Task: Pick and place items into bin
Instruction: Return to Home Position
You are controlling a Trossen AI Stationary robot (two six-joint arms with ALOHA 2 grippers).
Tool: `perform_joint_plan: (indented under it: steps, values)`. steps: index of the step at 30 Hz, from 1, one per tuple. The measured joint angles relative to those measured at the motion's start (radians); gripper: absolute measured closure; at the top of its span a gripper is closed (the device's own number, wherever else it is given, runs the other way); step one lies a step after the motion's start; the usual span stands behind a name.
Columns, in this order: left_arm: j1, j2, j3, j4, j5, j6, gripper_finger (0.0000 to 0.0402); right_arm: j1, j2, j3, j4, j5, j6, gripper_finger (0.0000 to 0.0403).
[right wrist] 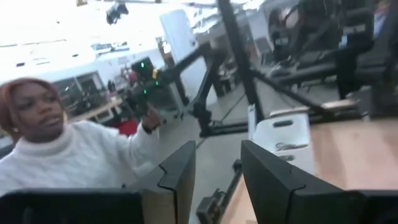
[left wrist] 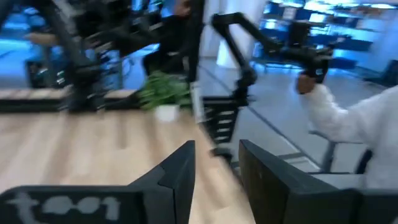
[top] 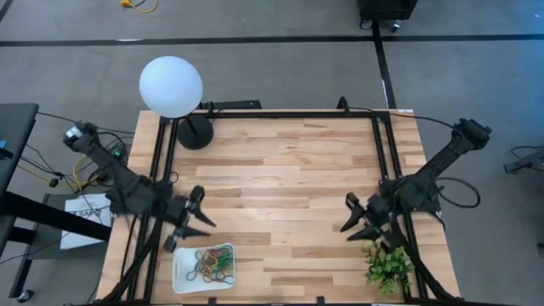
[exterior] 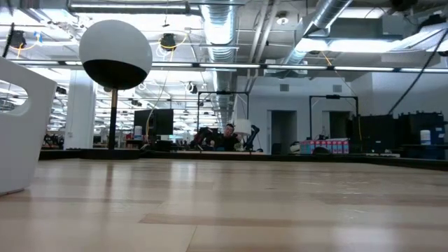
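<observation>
The bin [top: 180,274], a shallow white tray, sits near the table's front edge at the left. The items [top: 212,262], a heap of coloured rubber-band loops, lie inside it. My left gripper [top: 200,211] hovers just beyond the bin's far side, pointing level toward the table's middle. It is open with nothing between its fingers [left wrist: 180,174]. My right gripper [top: 350,214] hovers at the table's right side, pointing level toward the middle, also open with nothing in it. The right wrist view shows the bin [right wrist: 283,138] across the table. The low view shows the bin's wall [exterior: 21,133] but no gripper.
A white globe lamp [top: 171,86] on a black base stands at the table's far left. A small green plant [top: 388,265] stands at the front right, close to my right arm. A person in a white sleeve [left wrist: 354,118] is beside the table. Bare wood [top: 280,187] lies between the grippers.
</observation>
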Motion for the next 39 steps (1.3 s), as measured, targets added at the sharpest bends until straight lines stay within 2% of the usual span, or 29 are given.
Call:
perform_joint_plan:
  steps: [2,5,8,17,21,24,32,36,39]
  values:
    - [0.114,-0.059,-0.032,-0.052,0.069,-0.018,0.0288,-0.016,-0.081,-0.044,-0.005,0.000,-0.018,0.0280]
    - [0.230,-0.144,-0.075,-0.114,0.079,-0.043,0.0288,-0.029,-0.197,-0.091,-0.021,-0.007,-0.067,0.0280]
    - [0.293,-0.243,-0.091,-0.179,0.085,-0.067,0.0288,-0.030,-0.339,-0.135,-0.072,-0.052,-0.122,0.0280]
    - [0.295,-0.542,-0.091,-0.344,0.101,-0.014,0.0288,-0.032,-0.675,-0.284,-0.171,-0.023,-0.149,0.0280]
    - [0.295,-0.688,-0.091,-0.453,0.069,-0.010,0.0288,-0.032,-0.802,-0.314,-0.240,-0.023,-0.149,0.0280]
    - [0.295,-0.775,-0.090,-0.491,0.064,-0.002,0.0288,-0.032,-0.799,-0.319,-0.249,-0.029,-0.150,0.0280]
    - [0.296,-0.772,-0.095,-0.464,0.113,0.070,0.0288,-0.032,-0.801,-0.315,-0.238,-0.024,-0.201,0.0280]
    - [0.295,-0.769,-0.209,-0.229,0.194,0.105,0.0288,-0.044,-0.800,-0.317,-0.260,-0.016,-0.204,0.0280]
    - [0.295,-0.769,-0.308,-0.152,0.236,0.076,0.0288,-0.062,-0.800,-0.329,-0.242,0.005,-0.202,0.0280]
